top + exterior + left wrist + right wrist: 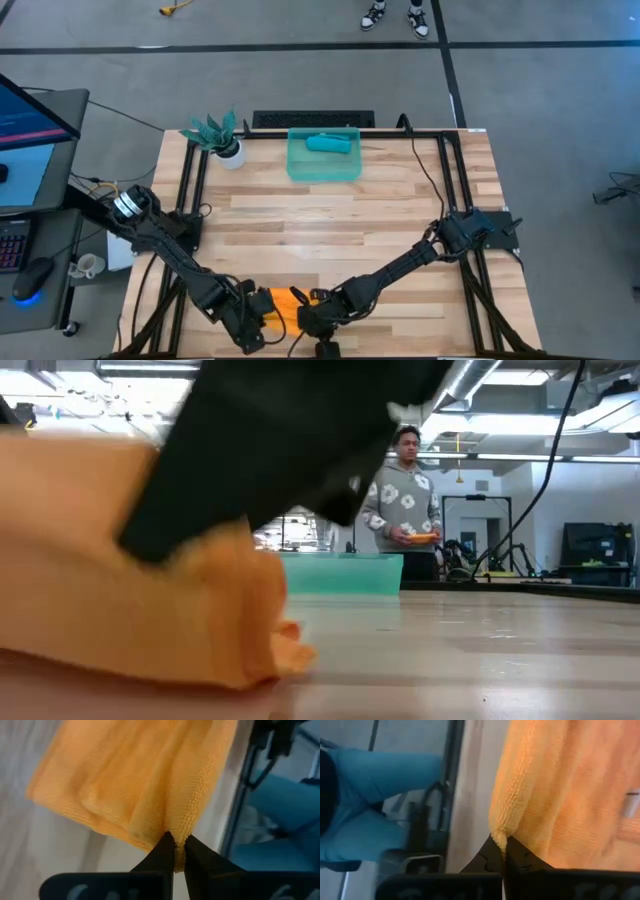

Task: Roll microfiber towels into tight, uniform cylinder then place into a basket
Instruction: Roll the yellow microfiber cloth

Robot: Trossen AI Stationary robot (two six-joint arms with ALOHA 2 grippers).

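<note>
At the bottom centre of the high view, the orange towel (283,302) was pinched at both ends: its edge was clamped in the left gripper (177,849) on one side and in the right gripper (501,846) on the other. The towel's long axis was stretched between the two, equally near each arm. The basket (324,170), with a teal towel (328,143) inside, was set upper centre on the wooden table (380,220). A person (403,495) was seen standing beyond.
</note>
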